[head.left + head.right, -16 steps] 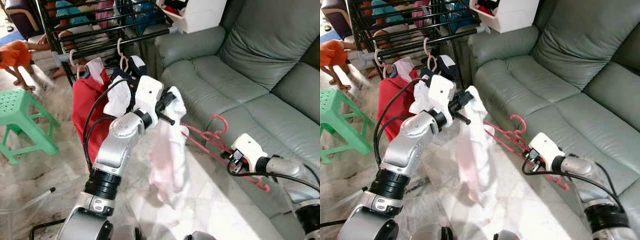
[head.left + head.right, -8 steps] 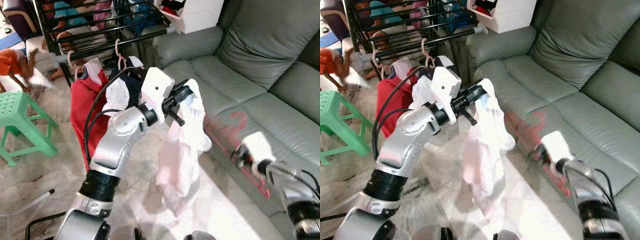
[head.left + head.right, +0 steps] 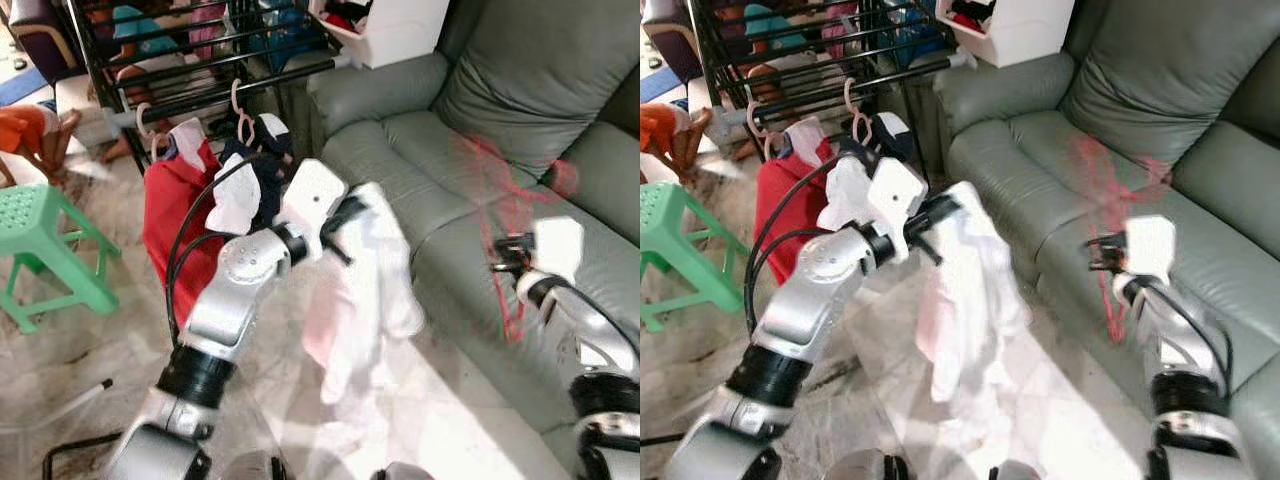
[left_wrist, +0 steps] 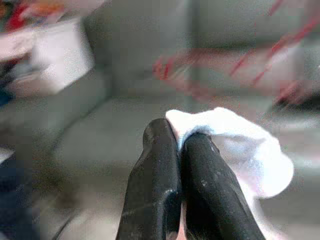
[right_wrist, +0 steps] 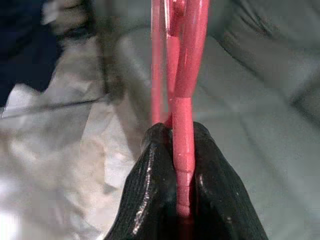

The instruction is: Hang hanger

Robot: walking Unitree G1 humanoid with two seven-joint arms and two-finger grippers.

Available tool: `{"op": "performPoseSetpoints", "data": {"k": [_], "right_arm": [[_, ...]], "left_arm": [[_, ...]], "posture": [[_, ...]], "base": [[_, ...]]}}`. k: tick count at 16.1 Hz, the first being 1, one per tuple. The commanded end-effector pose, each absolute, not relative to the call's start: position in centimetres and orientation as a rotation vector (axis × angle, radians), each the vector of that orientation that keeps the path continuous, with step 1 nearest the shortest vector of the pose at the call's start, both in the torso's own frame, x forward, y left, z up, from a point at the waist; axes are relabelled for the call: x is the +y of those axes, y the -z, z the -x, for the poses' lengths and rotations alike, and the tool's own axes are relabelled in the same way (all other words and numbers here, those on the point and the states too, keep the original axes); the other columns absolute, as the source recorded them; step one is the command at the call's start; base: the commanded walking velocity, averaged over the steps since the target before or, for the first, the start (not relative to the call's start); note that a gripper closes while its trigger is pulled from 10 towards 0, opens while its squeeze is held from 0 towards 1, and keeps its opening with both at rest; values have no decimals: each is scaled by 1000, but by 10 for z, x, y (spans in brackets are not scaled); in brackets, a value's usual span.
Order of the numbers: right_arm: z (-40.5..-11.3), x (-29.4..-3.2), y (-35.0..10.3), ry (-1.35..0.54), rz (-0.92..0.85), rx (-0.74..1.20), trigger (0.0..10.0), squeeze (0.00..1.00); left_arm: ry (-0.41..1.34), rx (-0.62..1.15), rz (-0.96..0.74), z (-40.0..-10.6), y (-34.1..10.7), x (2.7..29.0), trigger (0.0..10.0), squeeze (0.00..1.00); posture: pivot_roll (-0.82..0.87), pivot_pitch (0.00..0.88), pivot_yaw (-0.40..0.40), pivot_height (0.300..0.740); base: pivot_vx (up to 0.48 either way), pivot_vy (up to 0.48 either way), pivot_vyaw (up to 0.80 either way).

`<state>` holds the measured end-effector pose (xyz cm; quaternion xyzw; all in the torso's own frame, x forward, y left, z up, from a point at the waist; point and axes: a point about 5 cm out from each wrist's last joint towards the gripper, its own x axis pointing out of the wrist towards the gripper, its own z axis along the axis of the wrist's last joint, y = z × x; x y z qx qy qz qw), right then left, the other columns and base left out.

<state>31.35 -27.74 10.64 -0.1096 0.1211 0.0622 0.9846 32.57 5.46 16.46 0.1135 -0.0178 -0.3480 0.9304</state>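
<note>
My right gripper [image 3: 503, 252] is shut on a red plastic hanger [image 3: 497, 195], blurred by motion, held up over the green sofa; its two black fingers [image 5: 150, 185] pinch the hanger's bar [image 5: 183, 125]. My left gripper [image 3: 345, 213] is shut on a white garment [image 3: 365, 290] that hangs down in front of the sofa. In the left wrist view the fingers [image 4: 160, 175] clamp a fold of the white cloth [image 4: 235, 150]. The black drying rack [image 3: 190, 60] stands at the back left, with pink hooks [image 3: 240, 105] and a red garment [image 3: 175, 220] hung on it.
A green leather sofa [image 3: 520, 110] runs along the right side. A white box [image 3: 395, 25] sits on its armrest. A green plastic stool [image 3: 40, 240] stands at the left on the marble floor. A person in orange [image 3: 30, 125] is at the far left.
My right gripper has swung the red hanger up from low by the sofa front to over the seat. The left gripper with the white garment has shifted slightly.
</note>
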Motion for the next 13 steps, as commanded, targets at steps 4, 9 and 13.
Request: {"op": "performPoseSetpoints", "data": {"k": [4,9,13], "right_arm": [[-278,-284,-93,-425,517,426,10000,0],[-248,-283,-107,-743,567,543,10000,0],[-243,-276,-111,-821,519,566,10000,0]], "left_arm": [[478,23,-216,-350,-152,87,10000,0],[449,4,-220,-360,-158,86,10000,0],[445,-18,-203,-362,-165,83,10000,0]], "posture": [[-72,0,40,740],[-77,0,51,740],[-73,0,51,740]], "base": [[0,0,0],[0,0,0],[0,0,0]]}}
